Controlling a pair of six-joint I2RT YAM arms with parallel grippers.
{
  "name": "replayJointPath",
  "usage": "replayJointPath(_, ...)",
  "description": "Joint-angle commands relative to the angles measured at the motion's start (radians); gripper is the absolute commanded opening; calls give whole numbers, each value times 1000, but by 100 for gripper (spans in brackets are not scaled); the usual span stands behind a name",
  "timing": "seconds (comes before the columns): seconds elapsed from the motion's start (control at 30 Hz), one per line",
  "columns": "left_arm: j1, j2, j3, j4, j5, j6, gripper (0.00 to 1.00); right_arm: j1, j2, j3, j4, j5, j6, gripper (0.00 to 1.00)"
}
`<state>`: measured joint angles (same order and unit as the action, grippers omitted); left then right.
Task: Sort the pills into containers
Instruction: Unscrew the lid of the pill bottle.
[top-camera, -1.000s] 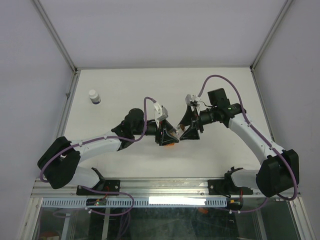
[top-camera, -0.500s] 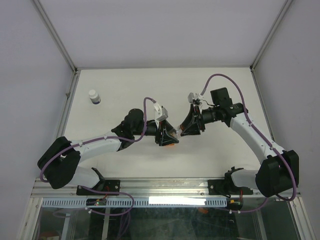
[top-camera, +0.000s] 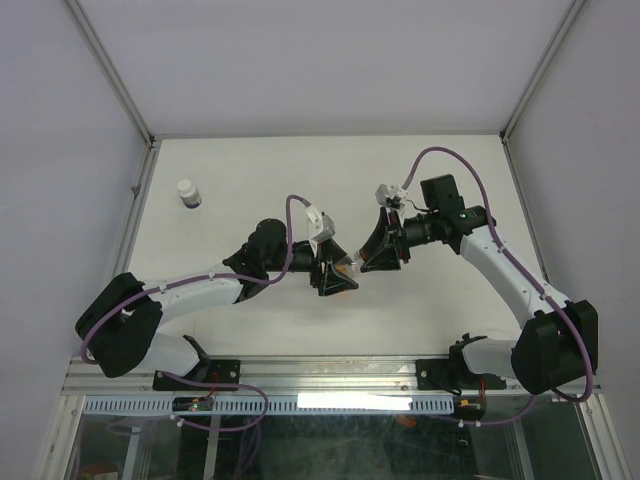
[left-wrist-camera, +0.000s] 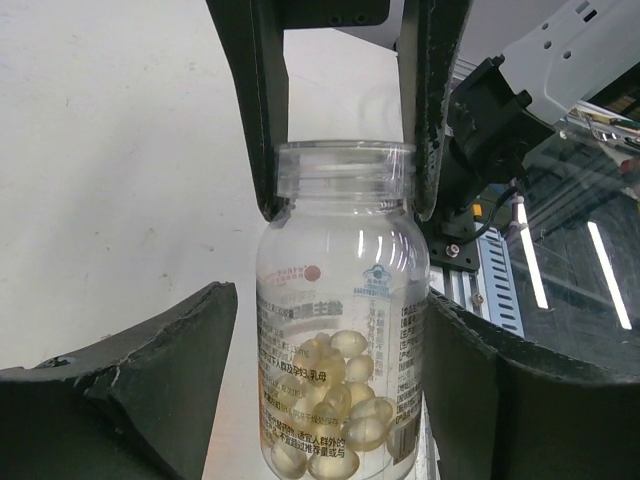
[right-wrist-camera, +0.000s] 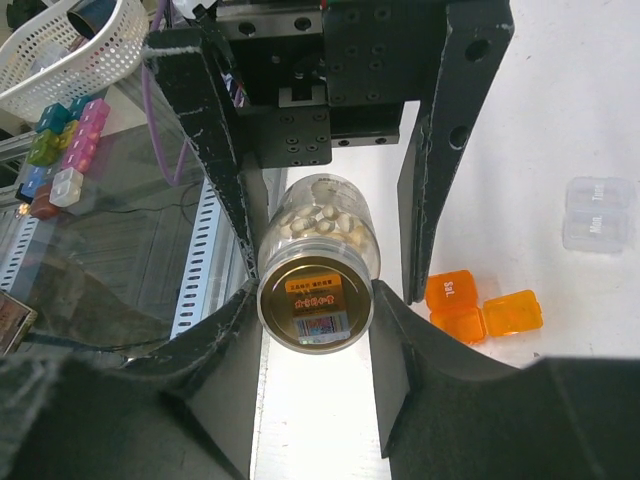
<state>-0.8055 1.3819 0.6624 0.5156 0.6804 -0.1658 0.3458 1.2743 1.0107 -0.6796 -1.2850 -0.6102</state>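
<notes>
Middle of the table (top-camera: 250, 170), toward its near edge: clear vial (left-wrist-camera: 340, 250) of pale pills (left-wrist-camera: 335, 400), pinched at the threaded neck by the right gripper (right-wrist-camera: 316, 300), flanked by the left gripper (left-wrist-camera: 330, 300) with jaws spread off its sides. Probably light, rigid, slick-walled, uncapped; best taken across neck or shoulder, mouth kept upward against spills.

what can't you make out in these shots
- Top view: clear bottle mostly hidden between left gripper and right gripper.
- Left wrist view: its label print too blurred to read; bottom edge cuts its base.
- Right wrist view: right edge cuts the clear pill box.
- Top view: white bottle too small to show contents.
</notes>
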Motion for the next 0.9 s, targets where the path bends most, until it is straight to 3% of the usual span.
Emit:
replayJointPath(0.0, -8, 4, -8, 69, 0, -9, 71, 4, -38, 30, 51, -56, 31, 0)
replayJointPath(0.23, -13, 25, 2, 85, 9, -14, 70, 5, -39, 18, 68, -52, 43, 0)
replayJointPath(0.5, -14, 26, 0, 113, 8, -36, 61, 17, -38, 11, 72, -33, 37, 0)
replayJointPath(0.57, -14, 27, 1, 117, 13, -42, 56, 19, -36, 10, 72, -31, 35, 0)
replayJointPath(0.7, -13, 39, 12, 113, 44, -42, 23, 20, -37, 11, 70, -26, 35, 0)
replayJointPath(0.73, -12, 40, 15, 105, 55, -39, 14, 20, -37, 13, 64, -25, 32, 4)
replayJointPath(0.77, -13, 40, 21, 93, 63, -33, 6, 15, -38, 17, 54, -30, 24, 20)
replayJointPath(0.8, -13, 40, 25, 81, 68, -27, 1, 5, -39, 25, 38, -36, 14, 48)
replayJointPath(0.87, -12, 40, 25, 53, 66, -7, 0, -21, -48, 38, 18, -55, 10, 76)
